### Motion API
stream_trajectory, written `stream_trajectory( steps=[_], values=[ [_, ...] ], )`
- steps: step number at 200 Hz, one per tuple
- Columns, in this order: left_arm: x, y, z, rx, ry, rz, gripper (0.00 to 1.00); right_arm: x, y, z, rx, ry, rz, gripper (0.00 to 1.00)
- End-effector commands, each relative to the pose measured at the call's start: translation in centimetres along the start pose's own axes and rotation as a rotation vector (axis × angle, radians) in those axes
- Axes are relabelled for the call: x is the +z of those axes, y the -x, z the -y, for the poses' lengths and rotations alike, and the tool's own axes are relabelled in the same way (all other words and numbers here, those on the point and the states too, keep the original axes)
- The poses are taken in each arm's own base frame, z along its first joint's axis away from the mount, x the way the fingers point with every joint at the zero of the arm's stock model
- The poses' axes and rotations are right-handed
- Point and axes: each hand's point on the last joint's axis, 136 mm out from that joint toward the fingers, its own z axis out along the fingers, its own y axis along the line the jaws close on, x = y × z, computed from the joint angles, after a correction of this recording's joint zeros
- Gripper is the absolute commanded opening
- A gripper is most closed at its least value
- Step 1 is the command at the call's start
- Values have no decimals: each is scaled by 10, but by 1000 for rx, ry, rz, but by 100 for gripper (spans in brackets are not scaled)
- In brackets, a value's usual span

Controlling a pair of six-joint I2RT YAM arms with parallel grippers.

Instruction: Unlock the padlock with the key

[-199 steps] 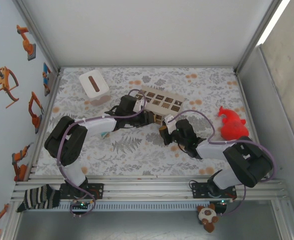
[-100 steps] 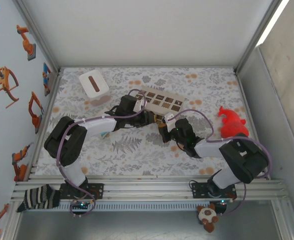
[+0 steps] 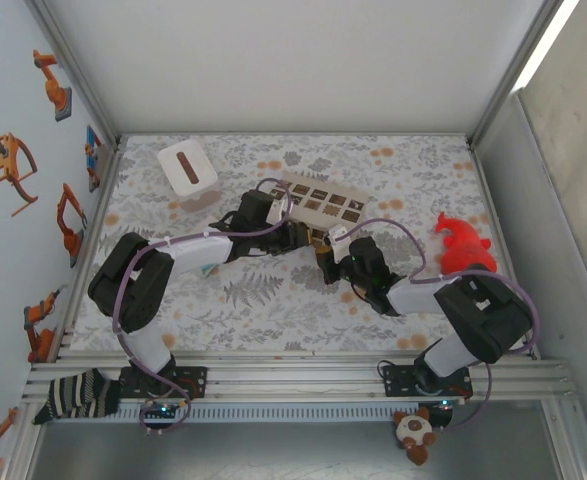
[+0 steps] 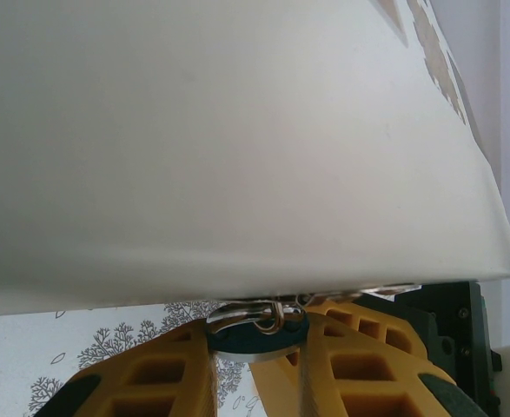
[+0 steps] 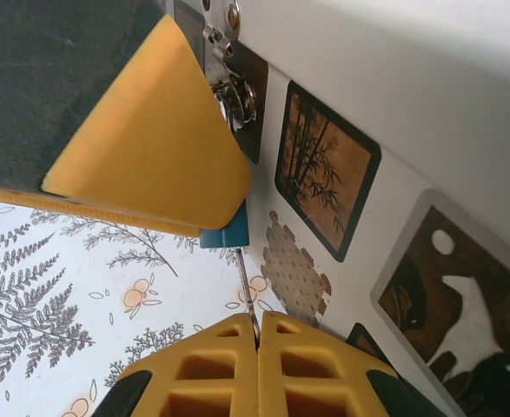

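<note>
Blue padlock [image 5: 224, 236] with thin silver key [image 5: 245, 287] end-on against it

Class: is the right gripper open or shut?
Shut. The right gripper has its yellow fingers pressed together on the thin metal key, which reaches up to the blue padlock.

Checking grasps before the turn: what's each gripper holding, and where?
Left gripper clamps the blue padlock by its body; right gripper pinches the key at its near end, blade reaching the padlock.
</note>
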Motion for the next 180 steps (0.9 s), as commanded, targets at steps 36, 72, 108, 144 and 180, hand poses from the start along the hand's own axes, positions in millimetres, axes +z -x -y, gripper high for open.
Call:
stream_trajectory(
  steps=[36,72,108,144,180],
  values=[
    [-10,11,36,34,-94,23,23,4,23,-3,2,3,69,0],
    [-10,11,35,32,-91,23,23,4,25,-3,7,7,82,0],
    [-9,10,34,29,-89,21,23,3,25,-5,6,17,85,0],
    [-9,10,34,29,-89,21,23,2,26,-8,2,27,91,0],
    [-9,10,34,29,-87,23,23,0,19,-8,7,24,79,0]
  ],
)
